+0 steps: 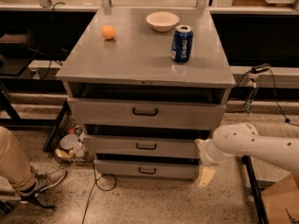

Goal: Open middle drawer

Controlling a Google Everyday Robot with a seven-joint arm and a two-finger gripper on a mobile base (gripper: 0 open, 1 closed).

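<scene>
- The middle drawer (117, 146) sits in the grey cabinet between the taller top drawer (103, 112) and the narrower bottom drawer (121, 169). Its small black bar handle (145, 146) is at the centre of its front.
- As far as the view shows, that drawer's front lies roughly in line with the fronts above and below it. I judge it not yet pulled out, so the opening itself is undone.
- The gripper (205, 175) hangs low at the cabinet's right near corner, just beside the right end of the middle drawer. It is about level with the middle drawer.
- Its grasp is spread; it holds nothing that I can see.
- The white arm (254, 146) reaches in from the right, its rounded wrist beside the right end of the middle drawer.
- The gripper is well apart from the handle, which lies to the left of it.
- What is left, by my reading: bring the gripper left to the handle, take hold of the bar, then draw the front toward the near side.
- On the counter (140, 64) stand an orange ball (108, 31) at far left, a white bowl (162, 20) at the far middle and a blue can (181, 43) to the right. None of them is in the way.
</scene>
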